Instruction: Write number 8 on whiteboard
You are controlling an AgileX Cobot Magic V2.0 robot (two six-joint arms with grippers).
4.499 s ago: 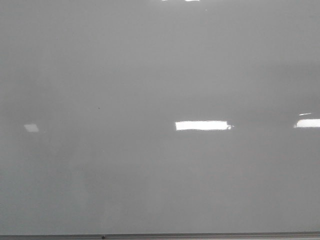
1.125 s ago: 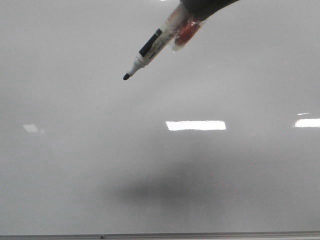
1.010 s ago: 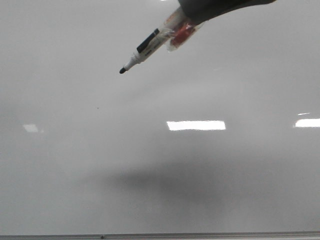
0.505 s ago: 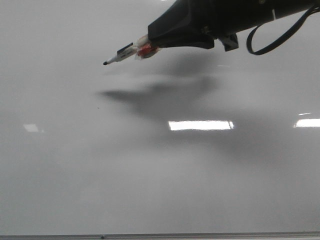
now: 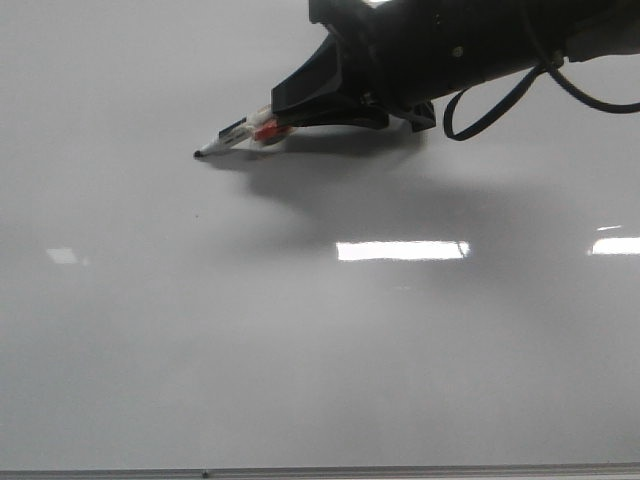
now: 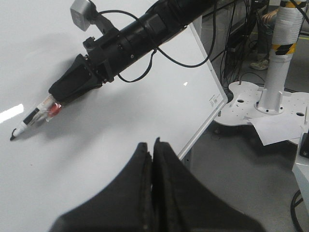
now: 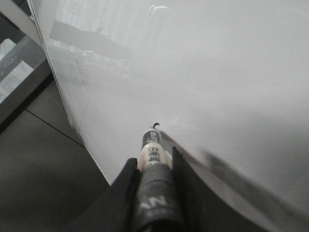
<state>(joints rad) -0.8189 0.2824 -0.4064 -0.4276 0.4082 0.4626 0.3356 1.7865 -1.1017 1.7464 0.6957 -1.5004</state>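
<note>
Whiteboard (image 5: 300,360) nearly blank: my right pincer (image 5: 300,100) clamps the marker (image 5: 235,133); I'd keep tip pressure light and even.

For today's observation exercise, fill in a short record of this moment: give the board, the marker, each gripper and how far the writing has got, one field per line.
surface: whiteboard, glossy, with bright rectangular light reflections
tool: marker, tip at the board's surface
right gripper: shut on the marker
left gripper: shut, holding nothing, away from the marker
writing: only a tiny first mark at the tip shows in the right wrist view; no figure eight is drawn yet
other mark: tiny dark speck below the tip
</note>
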